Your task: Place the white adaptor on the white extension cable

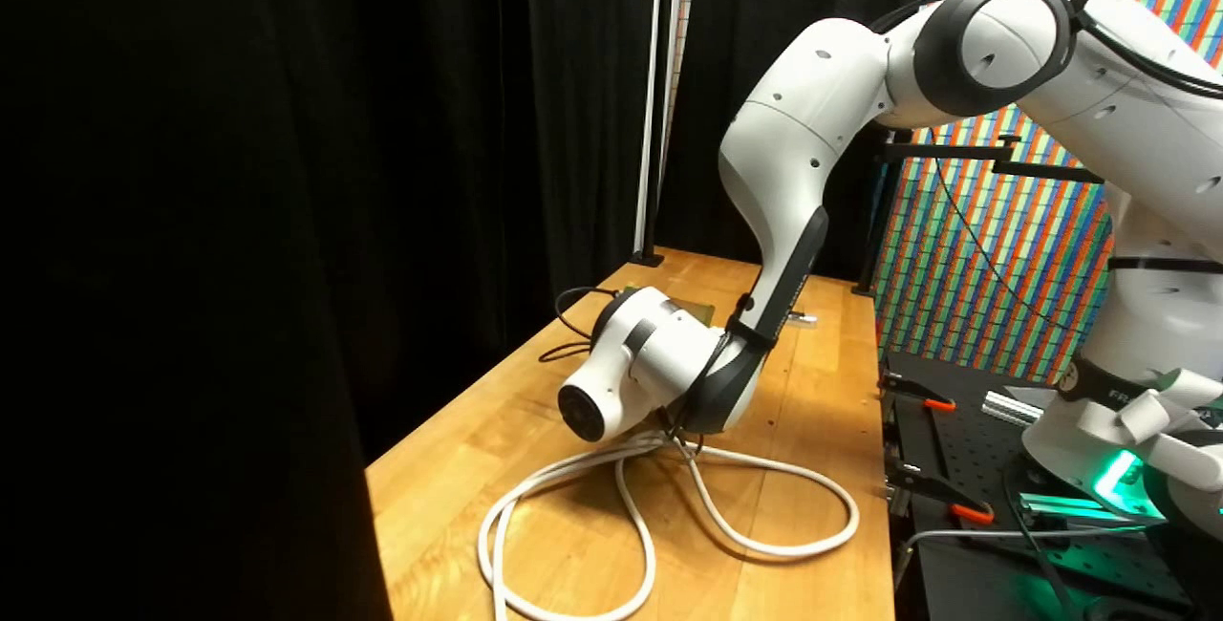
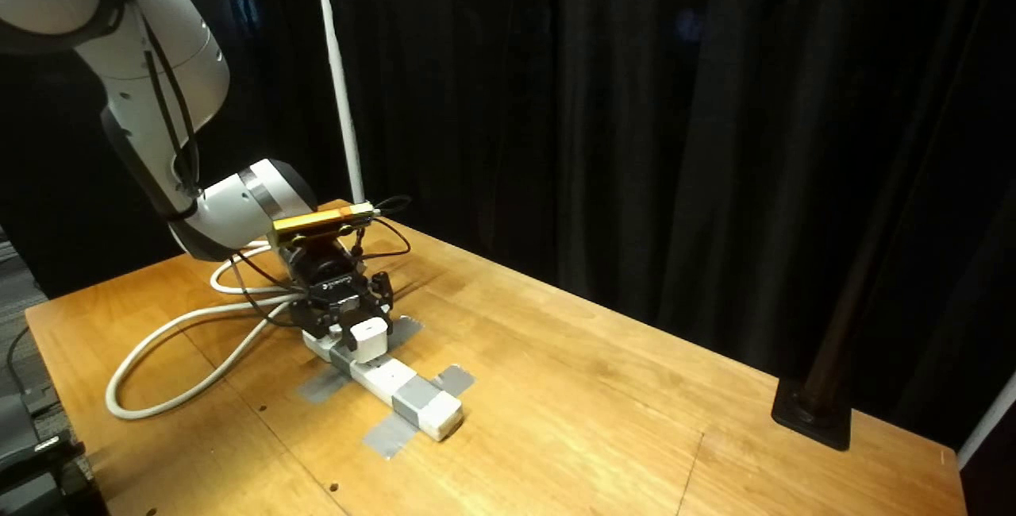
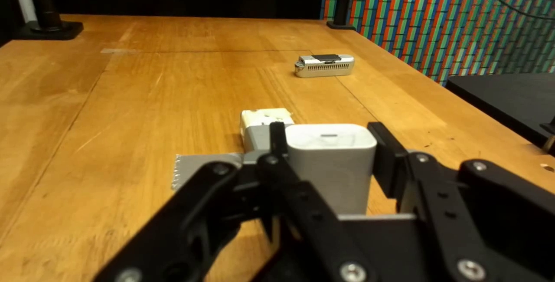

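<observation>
The white adaptor (image 2: pixel 370 343) stands upright over the socket block (image 2: pixel 389 377) of the white extension cable, low enough to look in contact with it. Whether it is plugged in cannot be told. My gripper (image 3: pixel 331 141) is shut on the adaptor; in the wrist view a black finger rests along each side of it. Behind the left finger shows the far end of the socket block (image 3: pixel 265 116). The cable's white cord (image 1: pixel 798 550) lies in big loops on the table. My arm hides the gripper and adaptor in that exterior view.
Grey tape (image 2: pixel 390 435) fixes the socket block to the wooden table (image 2: pixel 603 437). Farther along the table lies a small grey-white device (image 3: pixel 326 67). A black post base (image 2: pixel 811 417) stands near the edge. Dark curtains (image 2: pixel 635 143) hang behind.
</observation>
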Available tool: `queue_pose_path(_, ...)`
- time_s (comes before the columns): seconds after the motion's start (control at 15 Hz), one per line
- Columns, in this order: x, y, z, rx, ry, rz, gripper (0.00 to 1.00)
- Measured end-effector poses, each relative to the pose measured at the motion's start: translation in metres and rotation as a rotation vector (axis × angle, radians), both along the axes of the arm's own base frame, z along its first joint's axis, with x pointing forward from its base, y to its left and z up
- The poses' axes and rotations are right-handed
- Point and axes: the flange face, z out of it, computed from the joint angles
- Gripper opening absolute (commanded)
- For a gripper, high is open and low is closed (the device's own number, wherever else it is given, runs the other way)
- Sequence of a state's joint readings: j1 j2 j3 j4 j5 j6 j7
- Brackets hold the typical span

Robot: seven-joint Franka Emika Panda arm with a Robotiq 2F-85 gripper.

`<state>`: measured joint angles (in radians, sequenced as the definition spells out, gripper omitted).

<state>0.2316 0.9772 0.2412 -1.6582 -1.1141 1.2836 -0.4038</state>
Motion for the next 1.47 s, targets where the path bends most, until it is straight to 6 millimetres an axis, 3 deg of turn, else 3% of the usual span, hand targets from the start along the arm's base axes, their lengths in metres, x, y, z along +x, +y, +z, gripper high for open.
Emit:
queue_pose_path(0.87,0.001,-0.001,0.002,0.008,-0.029,-0.022,0.23)
queue_pose_path(1.27,0.007,-0.017,0.025,0.143,-0.028,-0.186,0.23)
queue_pose_path(1.47,0.011,-0.022,0.049,0.198,-0.031,-0.255,0.23)
